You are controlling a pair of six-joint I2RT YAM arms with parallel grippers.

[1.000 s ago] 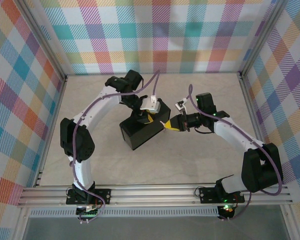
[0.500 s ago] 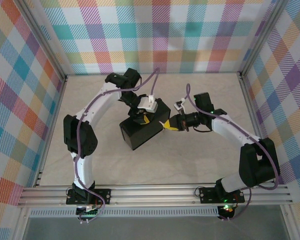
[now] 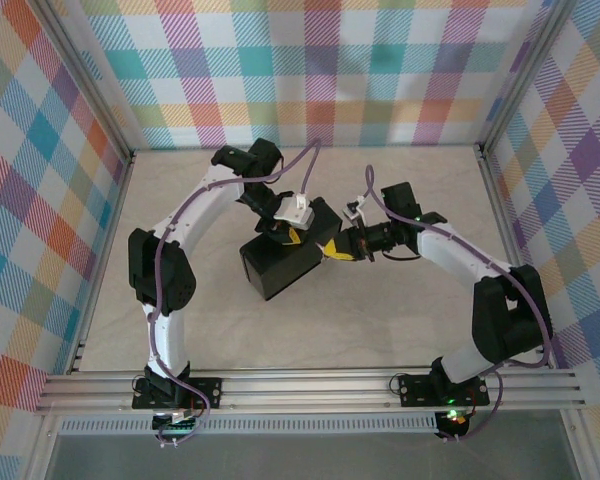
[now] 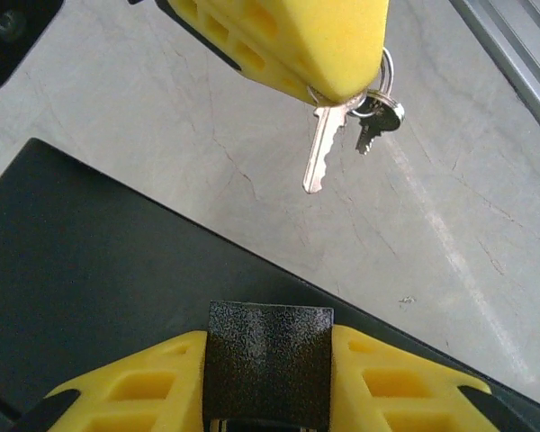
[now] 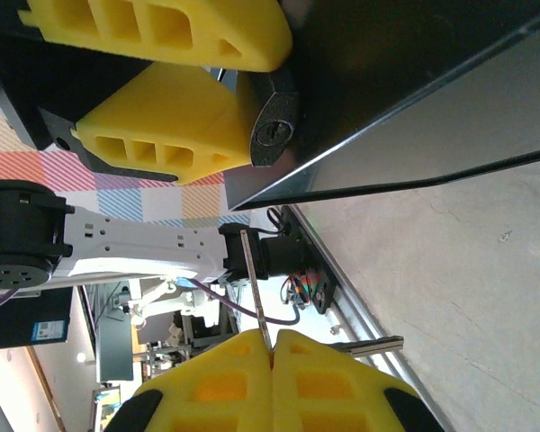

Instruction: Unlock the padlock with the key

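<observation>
left pincer (image 4: 268, 349) grips padlock (image 5: 274, 131) by box (image 4: 90, 270) edge | right pincer (image 5: 272, 347) pinches key (image 4: 321, 148); key apart from padlock

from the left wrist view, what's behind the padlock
The black box, then the table. The padlock, gripped by the left end effector, hides whether it touches the box.

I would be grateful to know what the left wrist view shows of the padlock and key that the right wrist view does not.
The left wrist view gives the key flat on, teeth visible, a second key on its ring, and a textured side of the padlock. The right wrist view gives the padlock's keyhole face, with the key edge-on as a thin strip. Both show the left hand clamped on the padlock at the black box, the right hand pinching the key, and a gap between key and padlock.
</observation>
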